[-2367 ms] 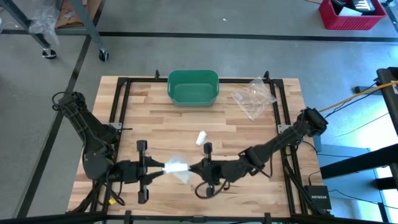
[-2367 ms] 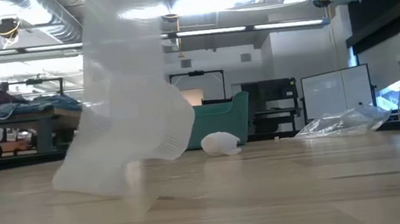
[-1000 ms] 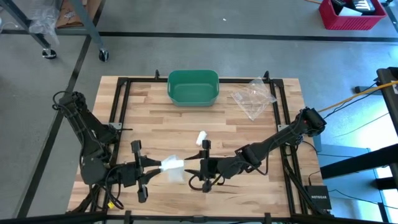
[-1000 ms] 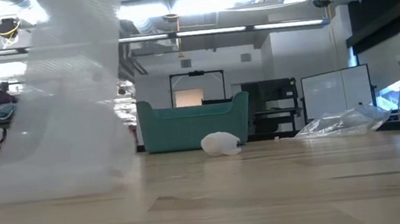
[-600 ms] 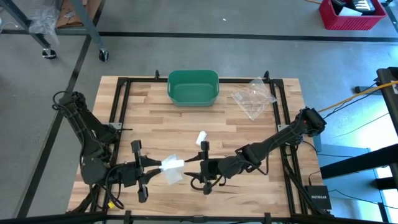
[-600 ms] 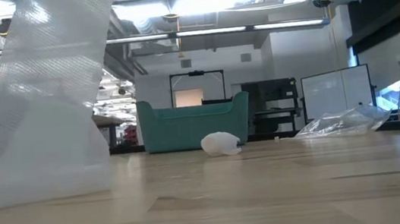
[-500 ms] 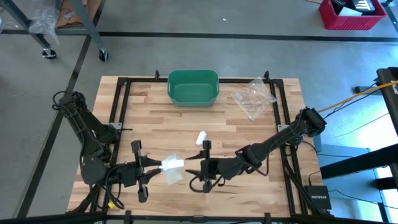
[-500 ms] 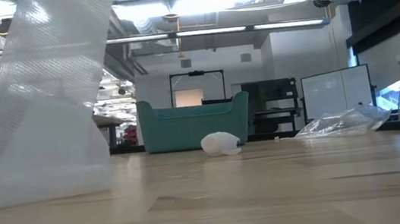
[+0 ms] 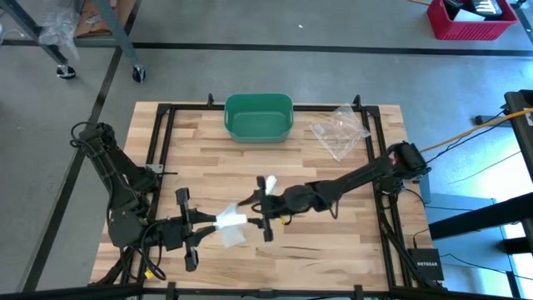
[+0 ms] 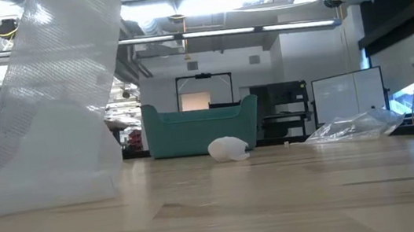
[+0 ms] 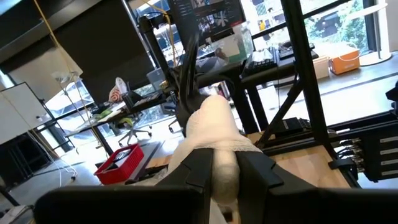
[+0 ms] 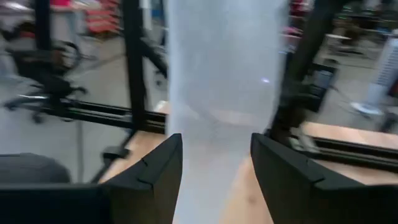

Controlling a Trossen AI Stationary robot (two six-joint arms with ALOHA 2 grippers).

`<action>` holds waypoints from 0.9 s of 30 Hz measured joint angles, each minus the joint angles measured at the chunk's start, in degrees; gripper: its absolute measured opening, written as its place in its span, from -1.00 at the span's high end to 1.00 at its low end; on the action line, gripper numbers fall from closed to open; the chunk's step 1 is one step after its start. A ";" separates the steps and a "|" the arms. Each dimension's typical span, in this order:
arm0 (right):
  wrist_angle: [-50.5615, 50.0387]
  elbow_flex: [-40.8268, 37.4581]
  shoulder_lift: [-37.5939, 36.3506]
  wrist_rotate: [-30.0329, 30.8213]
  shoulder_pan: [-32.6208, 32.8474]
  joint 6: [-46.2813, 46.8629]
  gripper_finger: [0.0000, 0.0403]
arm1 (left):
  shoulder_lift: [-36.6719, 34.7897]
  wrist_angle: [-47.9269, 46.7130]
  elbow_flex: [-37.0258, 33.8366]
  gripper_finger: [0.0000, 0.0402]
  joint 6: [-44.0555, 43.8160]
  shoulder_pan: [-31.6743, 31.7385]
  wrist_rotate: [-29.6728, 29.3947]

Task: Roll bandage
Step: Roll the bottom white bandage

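Observation:
My left gripper (image 9: pixel 212 223) is shut on a white bandage roll (image 9: pixel 231 220) near the table's front edge. A sheer loose strip (image 10: pixel 56 111) drops from the roll, and its lower end (image 9: pixel 236 238) lies on the wood. My right gripper (image 9: pixel 252 203) stands open just right of and beyond the roll. In the right wrist view the strip (image 12: pixel 221 87) hangs ahead of the right gripper (image 12: pixel 214 168), in line with the gap between its fingers; whether they touch it I cannot tell. A second small white roll (image 10: pixel 229 148) lies mid-table, partly behind the right gripper. My left gripper pinches the bandage roll (image 11: pixel 219 163) between its two fingers. The fingers come level from the table's left, and the roll sticks out ahead along them. The roll is lifted clear of the table, with the strip's lower end (image 10: pixel 42 192) resting slack on the wood.
A green bin (image 9: pixel 259 117) stands at the far edge, middle. A crumpled clear plastic bag (image 9: pixel 340 129) lies far right. A black frame (image 9: pixel 162 133) runs along the table's sides. Bare wood (image 9: pixel 316 250) shows at the near right.
My right gripper has moved toward the table's far edge and a little to the left, away from the front edge, ending beside the small white roll. My left gripper and the bandage roll have kept their place; the hanging strip has barely shifted.

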 joint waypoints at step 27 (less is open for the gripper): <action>-7.08 -0.03 -4.21 -2.34 -5.17 -5.75 0.04 | 0.00 -1.35 0.00 0.80 -4.21 1.24 6.89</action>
